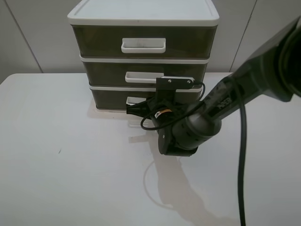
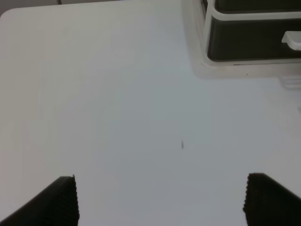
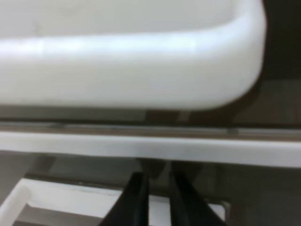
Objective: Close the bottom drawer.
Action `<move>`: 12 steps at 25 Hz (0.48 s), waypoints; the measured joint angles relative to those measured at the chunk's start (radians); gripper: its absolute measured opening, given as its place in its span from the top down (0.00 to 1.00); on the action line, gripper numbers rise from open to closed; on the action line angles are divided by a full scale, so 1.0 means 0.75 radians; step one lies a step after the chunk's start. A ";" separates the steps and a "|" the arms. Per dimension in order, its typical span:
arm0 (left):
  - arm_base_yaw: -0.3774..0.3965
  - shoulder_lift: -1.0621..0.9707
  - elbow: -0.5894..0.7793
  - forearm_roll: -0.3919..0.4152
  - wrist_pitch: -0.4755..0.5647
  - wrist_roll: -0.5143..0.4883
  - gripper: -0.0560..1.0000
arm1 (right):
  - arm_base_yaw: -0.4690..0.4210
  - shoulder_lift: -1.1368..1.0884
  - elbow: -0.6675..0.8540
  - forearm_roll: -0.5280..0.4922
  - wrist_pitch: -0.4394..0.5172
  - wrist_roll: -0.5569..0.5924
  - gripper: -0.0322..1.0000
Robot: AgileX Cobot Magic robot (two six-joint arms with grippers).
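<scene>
Bottom drawer occupies the lowest tier of the white-framed drawer unit, which stands at the far edge of the surface against the wall. Its smoky front appears about level with the frame. The pictures do not settle whether it is fully seated. Its white loop handle is partly covered by the right claw.

The right claw is directly at the drawer front, by the handle. In the right wrist view its two dark fingers are drawn close together, with only a slim gap and nothing visibly gripped between them. The tips sit in front of the bottom drawer's handle. Contact with the front cannot be confirmed. The middle drawer's handle fills that view, blurred.

Middle drawer and top drawer sit flush above.

The right arm reaches in from the right side and across the middle, with a black cable hanging from it.

The left claw is not seen in the high view. Its own camera shows the fingers spread wide apart above bare surface, well away from the unit, with the bottom drawer at the edge of that view.
</scene>
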 joint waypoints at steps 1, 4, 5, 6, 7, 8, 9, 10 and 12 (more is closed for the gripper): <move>0.000 0.000 0.000 0.000 0.000 0.000 0.27 | 0.003 -0.005 0.005 0.007 0.001 0.000 0.95; 0.000 0.000 0.000 0.000 0.000 0.000 0.27 | 0.024 -0.039 0.035 0.023 0.001 -0.002 0.95; 0.000 0.000 0.000 0.000 0.000 0.000 0.27 | 0.035 -0.058 0.049 0.023 0.003 -0.002 0.95; 0.000 0.000 0.000 0.000 0.000 0.000 0.27 | 0.046 -0.079 0.069 0.023 0.007 -0.003 0.95; 0.000 0.000 0.000 0.000 0.000 0.000 0.27 | 0.058 -0.100 0.093 0.023 0.012 -0.003 0.95; 0.000 0.000 0.000 0.000 0.000 0.000 0.27 | 0.067 -0.115 0.118 0.022 0.019 -0.003 0.95; 0.000 0.000 0.000 0.000 0.000 0.000 0.27 | 0.074 -0.132 0.140 0.022 0.023 -0.003 0.95; 0.000 0.000 0.000 0.000 0.000 0.000 0.27 | 0.077 -0.148 0.167 0.022 0.031 -0.003 0.95; 0.000 0.000 0.000 0.000 0.000 0.000 0.27 | 0.081 -0.180 0.224 0.024 0.059 -0.003 0.95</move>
